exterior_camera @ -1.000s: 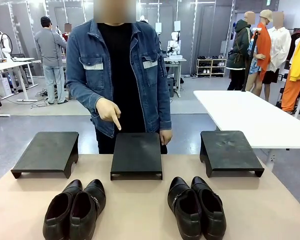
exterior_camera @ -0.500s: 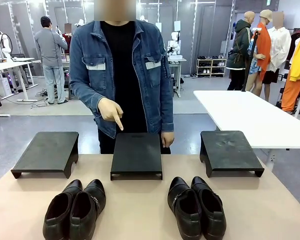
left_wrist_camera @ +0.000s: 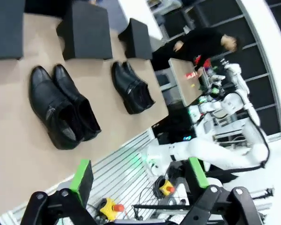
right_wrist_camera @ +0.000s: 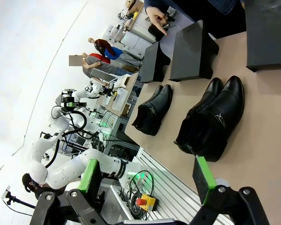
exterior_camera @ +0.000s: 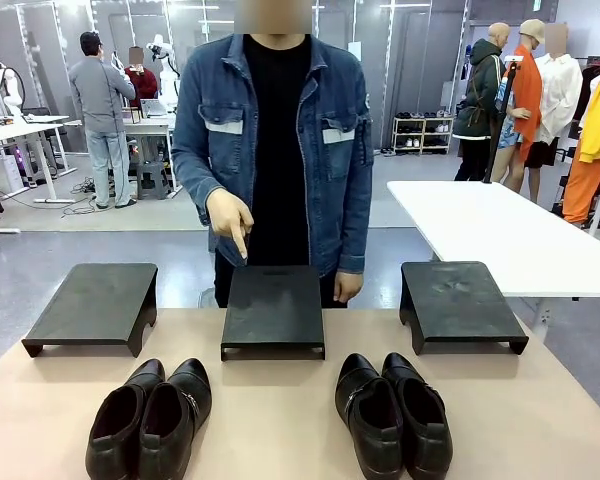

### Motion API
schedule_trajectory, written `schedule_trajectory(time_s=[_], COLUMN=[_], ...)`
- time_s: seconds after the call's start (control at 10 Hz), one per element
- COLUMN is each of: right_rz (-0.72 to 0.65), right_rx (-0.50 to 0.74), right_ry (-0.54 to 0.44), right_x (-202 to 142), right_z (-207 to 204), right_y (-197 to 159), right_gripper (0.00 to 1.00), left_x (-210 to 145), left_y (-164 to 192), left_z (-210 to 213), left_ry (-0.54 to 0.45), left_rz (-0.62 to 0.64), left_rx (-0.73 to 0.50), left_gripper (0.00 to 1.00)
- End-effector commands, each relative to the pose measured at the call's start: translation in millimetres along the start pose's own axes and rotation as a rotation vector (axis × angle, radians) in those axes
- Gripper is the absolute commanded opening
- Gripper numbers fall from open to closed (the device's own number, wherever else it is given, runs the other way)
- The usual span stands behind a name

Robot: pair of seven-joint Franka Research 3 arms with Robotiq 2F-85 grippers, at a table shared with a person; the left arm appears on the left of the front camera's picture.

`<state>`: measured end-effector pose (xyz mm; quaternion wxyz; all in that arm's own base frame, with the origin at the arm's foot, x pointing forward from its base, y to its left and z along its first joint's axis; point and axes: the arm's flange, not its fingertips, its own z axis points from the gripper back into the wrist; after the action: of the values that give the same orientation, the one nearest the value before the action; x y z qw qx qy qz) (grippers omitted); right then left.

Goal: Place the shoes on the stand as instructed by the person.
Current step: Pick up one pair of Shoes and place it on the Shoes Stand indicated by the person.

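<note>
Both my pincers are wide open and empty, left pincer [left_wrist_camera: 139, 178] and right pincer [right_wrist_camera: 147, 178], held well back from the shoes. The person's hand [exterior_camera: 230, 215] points a finger down at the middle stand [exterior_camera: 273, 305]. The left pair of shoes [exterior_camera: 150, 420] sits on my left arm's side and the right pair [exterior_camera: 393, 415] on my right's. Both have toes aimed at the stands, so I reckon either arm carries straight forward.

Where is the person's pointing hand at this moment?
In the front view, the pointing hand is just left of centre, index finger aimed down at the far edge of the middle stand.
</note>
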<state>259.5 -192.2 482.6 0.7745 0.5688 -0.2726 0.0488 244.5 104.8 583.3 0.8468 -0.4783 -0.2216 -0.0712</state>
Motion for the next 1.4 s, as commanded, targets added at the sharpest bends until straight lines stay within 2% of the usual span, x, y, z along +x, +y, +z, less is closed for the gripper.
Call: schedule_trajectory(time_s=[0.0, 0.1, 0.2, 0.3, 0.4, 0.6, 1.0, 1.3], right_rz=[0.017, 0.017, 0.017, 0.017, 0.017, 0.017, 0.017, 0.017], right_rx=[0.007, 0.007, 0.007, 0.007, 0.007, 0.007, 0.007, 0.007], right_ry=[-0.005, -0.005, -0.005, -0.005, -0.005, -0.005, -0.005, -0.005], right_x=[0.4, 0.4, 0.4, 0.4, 0.4, 0.4, 0.4, 0.4], right_z=[1.3, 1.3, 1.3, 1.3, 1.3, 1.3, 1.3, 1.3], right_y=[0.3, 0.3, 0.3, 0.3, 0.3, 0.3, 0.3, 0.3], right_gripper=[1.0, 1.0, 1.0, 1.0, 1.0, 1.0, 1.0, 1.0], left_x=[7.7, 12.0, 16.8, 18.5, 21.4, 17.3, 10.0, -5.3], left_y=[-46.0, -68.7, -85.0, -99.7, -110.8, -126.1, -100.6, -70.8], left_z=[-43.9, -69.0, -89.7, -111.0, -133.3, -180.5, -253.0, -285.3], left_ry=[0.117, 0.161, 0.158, 0.205, 0.185, 0.226, 0.252, 0.262], left_rz=[0.013, -0.001, 0.008, 0.009, 0.012, -0.043, -0.019, 0.052], left_rx=[0.15, 0.232, 0.345, 0.398, 0.531, 0.659, 0.818, 0.834], left_gripper=[1.0, 1.0, 1.0, 1.0, 1.0, 1.0, 1.0, 1.0])
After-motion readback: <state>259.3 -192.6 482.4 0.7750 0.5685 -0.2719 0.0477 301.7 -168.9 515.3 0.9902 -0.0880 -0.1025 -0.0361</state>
